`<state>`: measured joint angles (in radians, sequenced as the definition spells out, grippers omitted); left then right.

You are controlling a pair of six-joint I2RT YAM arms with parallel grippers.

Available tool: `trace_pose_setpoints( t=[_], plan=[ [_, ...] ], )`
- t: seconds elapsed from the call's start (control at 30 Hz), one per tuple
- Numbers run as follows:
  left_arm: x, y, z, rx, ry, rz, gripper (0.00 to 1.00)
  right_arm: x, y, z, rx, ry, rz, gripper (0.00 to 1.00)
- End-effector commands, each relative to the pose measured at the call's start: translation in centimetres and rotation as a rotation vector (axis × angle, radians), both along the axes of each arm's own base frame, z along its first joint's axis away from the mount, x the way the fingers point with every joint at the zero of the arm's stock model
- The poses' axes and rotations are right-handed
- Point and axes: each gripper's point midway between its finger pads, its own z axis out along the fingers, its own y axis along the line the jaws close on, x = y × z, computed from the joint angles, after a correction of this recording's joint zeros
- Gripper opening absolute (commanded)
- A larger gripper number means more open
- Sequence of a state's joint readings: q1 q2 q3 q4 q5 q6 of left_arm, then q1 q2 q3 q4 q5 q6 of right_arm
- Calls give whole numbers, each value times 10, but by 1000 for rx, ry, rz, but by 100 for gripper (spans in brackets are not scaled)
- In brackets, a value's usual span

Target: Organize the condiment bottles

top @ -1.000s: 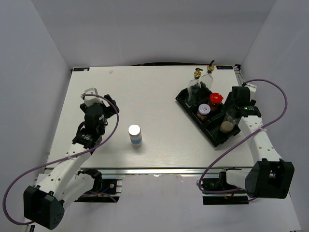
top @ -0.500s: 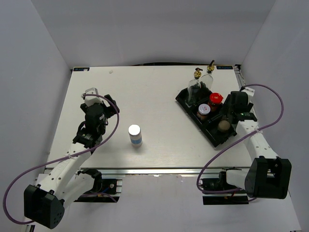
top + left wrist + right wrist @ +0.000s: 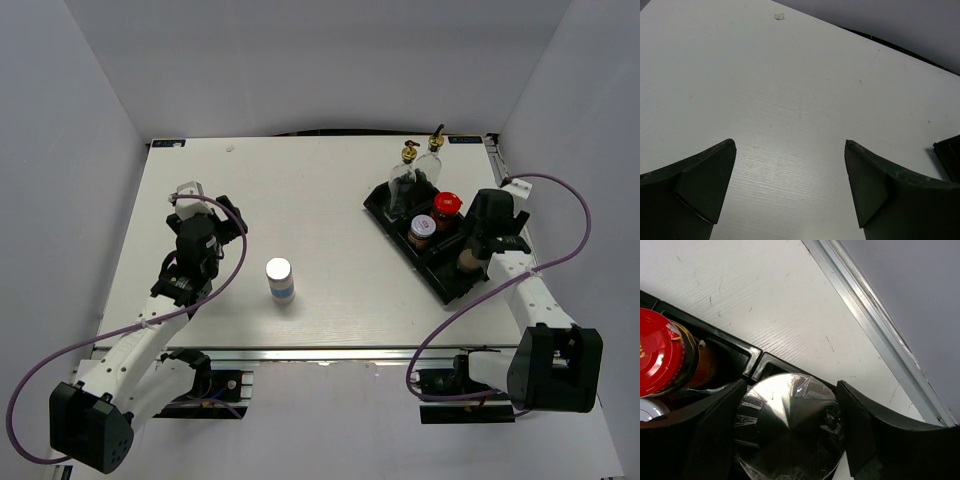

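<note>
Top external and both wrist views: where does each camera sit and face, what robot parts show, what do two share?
Top external: above and behind, looking down at the table; both arms show.
Left wrist: on left arm, facing across the table; left claw open.
Right wrist: looking down on the silver-lidded jar in the right claw.
Shared: top and right wrist show the red-lidded jar.

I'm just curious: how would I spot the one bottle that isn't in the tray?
Look at the white table, left of the black tray. One small bottle stands alone in the open there, the only one with a blue label.
</note>
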<state>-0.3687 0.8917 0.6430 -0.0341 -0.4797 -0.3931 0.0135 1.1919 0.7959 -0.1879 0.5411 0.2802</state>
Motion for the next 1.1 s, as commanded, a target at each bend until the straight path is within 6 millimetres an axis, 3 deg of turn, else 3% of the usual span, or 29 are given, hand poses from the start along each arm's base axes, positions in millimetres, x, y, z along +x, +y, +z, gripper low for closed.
trace_pose_setpoints(
  t=[0.0, 0.13, 0.27, 0.37, 0.4, 0.47, 0.5, 0.6, 0.63, 0.7, 0.73, 0.83, 0.93, 0.97, 1.07],
  plan=[
    [-3, 1, 7, -5, -19, 2, 98, 17, -10, 28, -46, -111, -40, 59],
    [-3, 1, 7, -6, -21, 1, 98, 16, -7, 21, -27, -59, -33, 87],
    [-4, 2, 8, -7, -23, 1, 98, 15, -3, 33, -12, -53, -8, 90],
    [-4, 2, 9, -7, -25, 2, 98, 14, 5, 58, 14, -84, 30, 89],
    [-4, 2, 9, -8, -25, 2, 98, 14, 8, 81, 25, -142, 53, 90],
    [-3, 2, 6, -7, -14, 4, 98, 11, 13, 103, 17, -187, 86, 90],
    [-3, 2, 8, -10, -16, 7, 98, 8, 19, 126, 13, -237, 125, 89],
    [-1, 0, 8, -13, -15, 4, 98, 1, 73, 151, 40, -274, 368, 89],
    [1, -1, 11, -19, -22, -1, 98, -3, 111, 155, 50, -280, 500, 90],
    [4, -8, 15, -41, -24, -23, 98, -13, 160, 150, 53, -244, 701, 89],
    [8, -13, 27, -51, -38, -42, 98, -24, 198, 149, 39, -222, 868, 89],
    [12, -20, 33, -65, -25, -69, 98, -61, 279, 120, 48, -107, 1261, 90],
    [12, -19, 39, -74, -23, -61, 98, -93, 337, 87, -10, -18, 1530, 89],
    [10, -19, 39, -72, -15, -60, 98, -96, 352, 71, -31, 26, 1578, 89],
    [7, -14, 38, -75, -3, -34, 98, -102, 391, 53, -48, 67, 1674, 89]
  ],
)
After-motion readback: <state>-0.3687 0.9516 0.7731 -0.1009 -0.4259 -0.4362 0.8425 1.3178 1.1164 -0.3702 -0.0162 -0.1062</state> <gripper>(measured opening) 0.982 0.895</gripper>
